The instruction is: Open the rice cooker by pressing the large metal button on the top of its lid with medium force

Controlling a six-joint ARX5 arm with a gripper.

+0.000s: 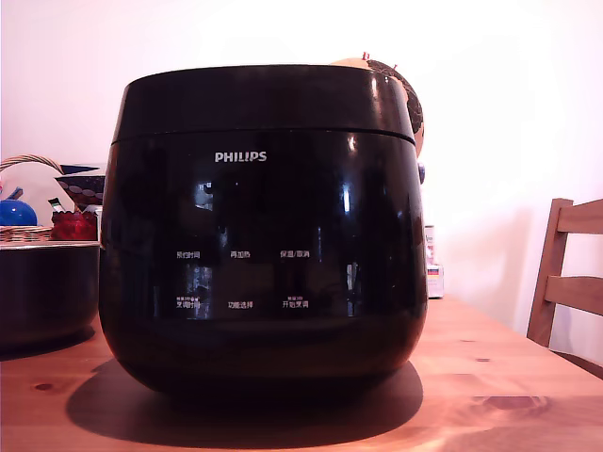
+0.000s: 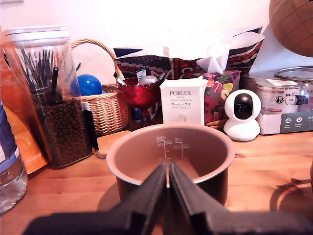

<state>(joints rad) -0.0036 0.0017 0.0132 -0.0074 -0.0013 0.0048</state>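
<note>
Black rice cooker [image 1: 264,226]: upright on wooden table [image 1: 490,395], lid [image 1: 264,99] down, PHILIPS front facing exterior camera.
Inner pot [image 2: 171,156]: empty.
Gripper [image 2: 168,183]: fingers together.

A home: wooden dining table [image 1: 509,377], chair [image 1: 565,273], wicker basket [image 2: 105,105], tissue box [image 2: 220,93], and security camera [image 2: 243,113].

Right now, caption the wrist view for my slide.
Closed hand points at an empty copper-lined inner pot on a cluttered wooden table.

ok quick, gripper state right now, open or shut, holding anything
Gripper: shut, fingertips together with nothing between them, in front of the inner pot. Not visible in the exterior view.
</note>
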